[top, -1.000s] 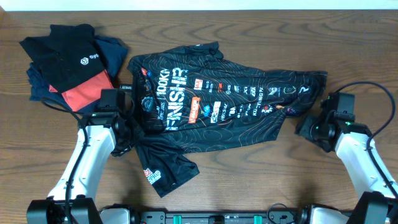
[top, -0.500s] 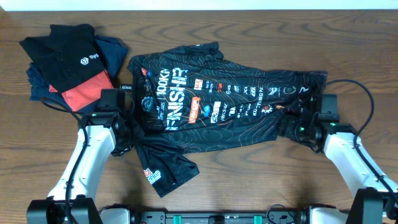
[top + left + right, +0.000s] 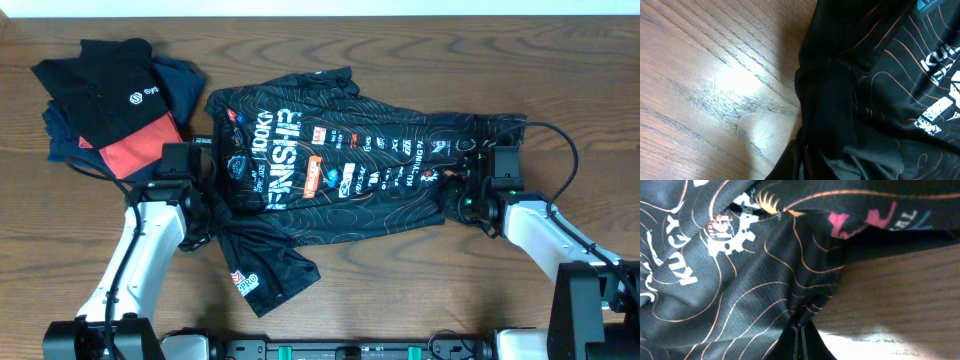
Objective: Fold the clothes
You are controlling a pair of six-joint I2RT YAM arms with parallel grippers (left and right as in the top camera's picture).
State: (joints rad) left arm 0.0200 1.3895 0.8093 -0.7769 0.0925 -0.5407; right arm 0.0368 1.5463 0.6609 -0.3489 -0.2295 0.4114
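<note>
The clothes, a black jersey (image 3: 350, 160) with copper contour lines and white and red lettering, lie spread across the middle of the table, with one sleeve trailing toward the front left. My left gripper (image 3: 213, 214) is shut on bunched fabric at the jersey's left side, and the left wrist view shows the dark cloth (image 3: 880, 75) pinched at the jaws (image 3: 801, 165). My right gripper (image 3: 456, 200) is shut on the jersey's lower right edge. In the right wrist view the fabric (image 3: 730, 295) gathers into the closed fingertips (image 3: 800, 340).
A pile of other garments (image 3: 110, 100) lies at the back left: a plain black top with a small white logo over navy and coral-red pieces. Bare wooden table (image 3: 400, 290) lies in front of the jersey. The right arm's cable (image 3: 572, 150) loops beside the jersey's right end.
My right gripper has moved left from the bare table onto the jersey's lower right edge and shut on the fabric. The left arm and the jersey's left side have not moved.
</note>
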